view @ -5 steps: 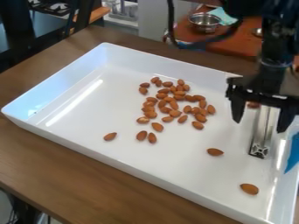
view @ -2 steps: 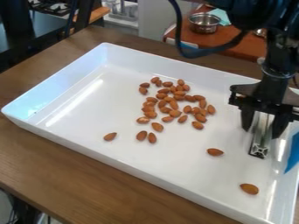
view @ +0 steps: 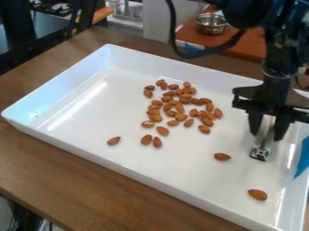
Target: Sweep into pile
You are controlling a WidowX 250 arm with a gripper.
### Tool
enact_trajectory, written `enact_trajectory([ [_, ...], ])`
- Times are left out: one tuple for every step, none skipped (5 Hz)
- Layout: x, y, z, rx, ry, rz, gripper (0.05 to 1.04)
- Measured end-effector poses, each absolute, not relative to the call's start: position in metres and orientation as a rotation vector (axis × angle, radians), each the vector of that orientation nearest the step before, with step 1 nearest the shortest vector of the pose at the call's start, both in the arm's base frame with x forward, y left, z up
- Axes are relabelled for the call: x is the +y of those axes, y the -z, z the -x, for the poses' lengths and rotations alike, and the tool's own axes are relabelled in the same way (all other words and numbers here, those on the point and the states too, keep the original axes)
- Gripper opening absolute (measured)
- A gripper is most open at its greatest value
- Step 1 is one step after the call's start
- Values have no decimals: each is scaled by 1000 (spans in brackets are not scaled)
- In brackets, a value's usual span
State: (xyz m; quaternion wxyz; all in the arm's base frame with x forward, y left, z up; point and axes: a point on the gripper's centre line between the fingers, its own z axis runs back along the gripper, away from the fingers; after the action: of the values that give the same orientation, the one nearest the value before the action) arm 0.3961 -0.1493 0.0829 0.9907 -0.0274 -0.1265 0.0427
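Almonds (view: 180, 108), camera view: most lie in a loose, uneven cluster around the middle of the tray and toward its far side, many of them touching or overlapping.
Almond pair (view: 146, 139): just nearer the camera than the cluster, side by side.
Left stray (view: 113, 140): alone, left of the pair.
Right strays: one almond (view: 222, 156) lies between the cluster and the near right corner; another almond (view: 258, 195) lies closer to that corner, well apart from the cluster.
White tray (view: 127, 108): rectangular, with raised, sloping walls.
Wooden table (view: 60, 171): under the tray.
Gripper (view: 267, 136): over the right part of the tray, pointing down, its two fingers clamped on a metal bar (view: 265, 131).
Bar: slightly tilted, its lower end between the fingers and the first right stray, just right of that almond; whether it touches the tray floor, I cannot tell.
Blue piece (view: 302, 158): at the tray's right side.
Metal bowl (view: 211, 25): behind the tray, on a reddish-brown surface (view: 247, 47).
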Motion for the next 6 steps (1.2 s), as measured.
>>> enact_trajectory([
  [-126,-82,-396,-229,-122,63,381],
  [-99,-81,-395,-216,-159,63,381],
  [-83,-80,-392,-229,-173,59,381],
  [-64,-81,-388,-257,-198,51,381],
  [-51,-81,-386,-270,-204,44,381],
  [-35,-81,-385,-264,-210,36,381],
])
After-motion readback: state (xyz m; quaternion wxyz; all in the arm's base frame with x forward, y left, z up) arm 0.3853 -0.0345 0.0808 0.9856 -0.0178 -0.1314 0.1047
